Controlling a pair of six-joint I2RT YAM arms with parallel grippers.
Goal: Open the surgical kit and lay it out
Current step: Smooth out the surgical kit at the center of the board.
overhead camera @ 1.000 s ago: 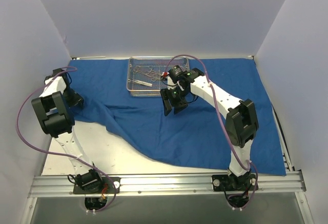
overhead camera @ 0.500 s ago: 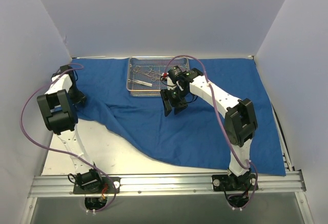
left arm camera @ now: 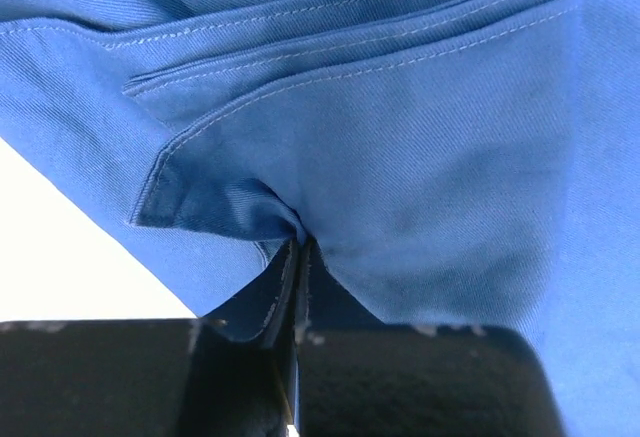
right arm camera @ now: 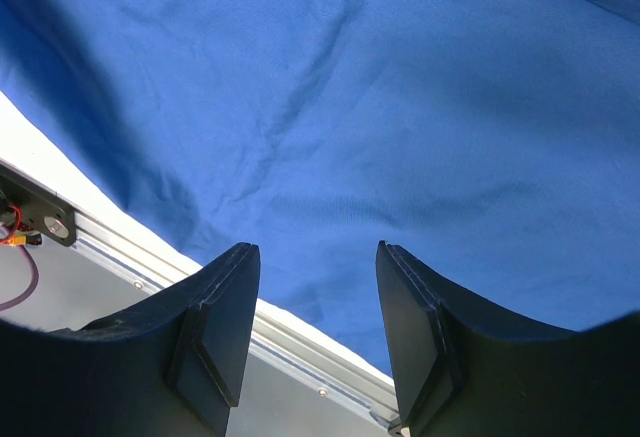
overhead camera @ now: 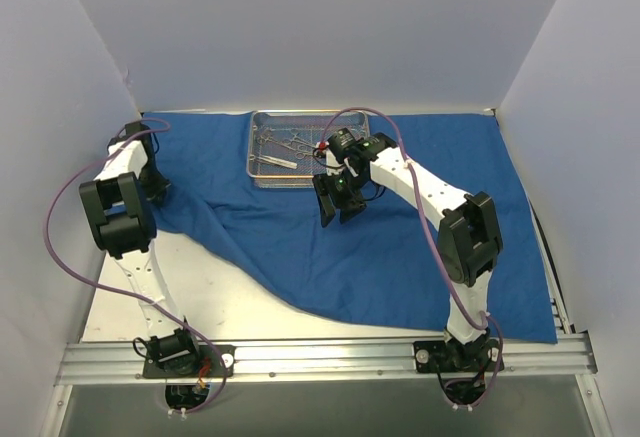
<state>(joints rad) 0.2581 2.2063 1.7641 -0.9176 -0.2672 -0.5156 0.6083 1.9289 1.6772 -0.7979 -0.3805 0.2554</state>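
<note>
While the left hand [left arm camera: 297, 255] pinched a fold of the cloth wrap [left arm camera: 430, 157], the right hand [right arm camera: 312, 257] hung open above it, the wire-mesh tray [overhead camera: 251, 160] just beyond.

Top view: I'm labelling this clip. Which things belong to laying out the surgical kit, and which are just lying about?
Part of the job: blue cloth; wire tray on it; steel instruments in the tray; left gripper, shut on a cloth fold; right gripper, open above the cloth.
Just there: purple cables; metal rail at the near edge.

Matt, twill-woven blue cloth wrap [left arm camera: 450, 157] with stitched hems; shiny metal wire-mesh tray [overhead camera: 283, 177].
</note>
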